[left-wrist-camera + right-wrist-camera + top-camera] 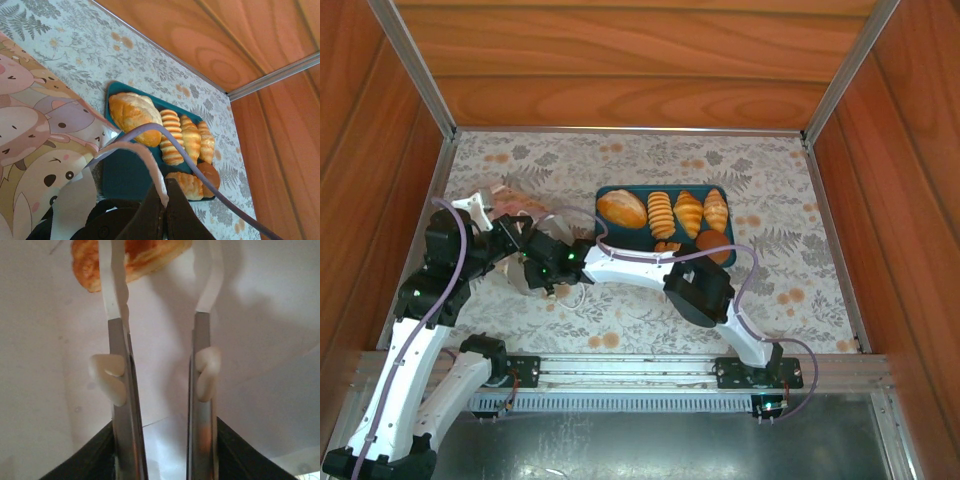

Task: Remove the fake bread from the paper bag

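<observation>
**Reaching into the paper bag (516, 206) with one pastry (137, 257) left inside**

The left arm is seen in the top view rising from its base at 7 o'clock, folded at the elbow, with its wrist turned toward 1 o'clock. The left pincer (163, 201) is closed on the bag's white handle (142, 152), which bows in a slack arch from the patterned side of the bag.

The right arm is bent sharply. Its upper link leans from the base toward 10 o'clock, and its forearm is stretched low across the surface (800, 200) toward 9 o'clock, with the wrist set at the bag's mouth. The right pincer (162, 262) is inside the white interior, its jaws parted with a clear gap between them. The golden-brown pastry lies at 12 o'clock of the fingertips (112, 285), and the left tip crosses in front of it. Whether either tip touches it cannot be told.

The bag is found at 9 o'clock on the surface, tipped toward the arms. At 3 o'clock of it a teal tray (604, 225) is placed. On it six pieces of fake bread (689, 212) are laid: an oval loaf (621, 208), a ridged roll (661, 213), croissants and a round dark bun (714, 245).
</observation>
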Robot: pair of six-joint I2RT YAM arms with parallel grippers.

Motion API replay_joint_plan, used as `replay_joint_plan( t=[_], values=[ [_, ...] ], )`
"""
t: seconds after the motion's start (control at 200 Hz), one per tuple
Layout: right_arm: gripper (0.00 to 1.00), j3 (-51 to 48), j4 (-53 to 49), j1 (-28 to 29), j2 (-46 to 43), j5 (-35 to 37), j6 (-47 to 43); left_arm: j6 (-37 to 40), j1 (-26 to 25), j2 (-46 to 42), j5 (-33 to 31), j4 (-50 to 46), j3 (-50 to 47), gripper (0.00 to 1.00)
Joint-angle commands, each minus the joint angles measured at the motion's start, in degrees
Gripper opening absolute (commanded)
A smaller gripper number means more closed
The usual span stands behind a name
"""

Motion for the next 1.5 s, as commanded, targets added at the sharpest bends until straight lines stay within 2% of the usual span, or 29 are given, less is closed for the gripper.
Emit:
replay_joint_plan(
  t=[0.0, 0.305, 0.68, 0.82, 0.955, 1.075, 1.494],
  values=[
    [0.37, -1.5, 1.0, -0.1, -4.2, 0.9, 0.0, -0.4, -0.2, -0.8, -0.7, 0.2, -0.9, 0.00],
    [0.33, -11.5, 5.1, 0.0, -13.5, -2.1, -0.1, -0.4, -0.2, -1.5, -5.5, 0.1, -3.1, 0.00],
    [0.33, -21.0, 0.5, 2.6, -21.7, -3.6, -1.9, 0.1, -0.2, 0.1, -7.4, 0.1, -2.7, 0.00],
    [0.36, -23.4, -3.0, 2.8, -23.9, -0.7, -4.0, 0.3, -0.2, 0.4, -6.3, 0.1, -1.8, 0.00],
    [0.45, -22.7, -6.5, 2.8, -24.9, 2.9, -6.4, 0.1, -0.3, -0.2, -5.1, 0.2, -1.7, 0.00],
    [0.52, -21.4, -5.9, 2.8, -24.8, 3.0, -8.1, 0.0, -0.2, -0.2, -3.8, 0.2, -1.6, 0.00],
    [0.57, -13.4, -5.6, 2.8, -17.6, 3.1, -6.7, -0.7, -0.2, -0.6, -2.0, 0.3, -1.4, 0.00]
  ],
)
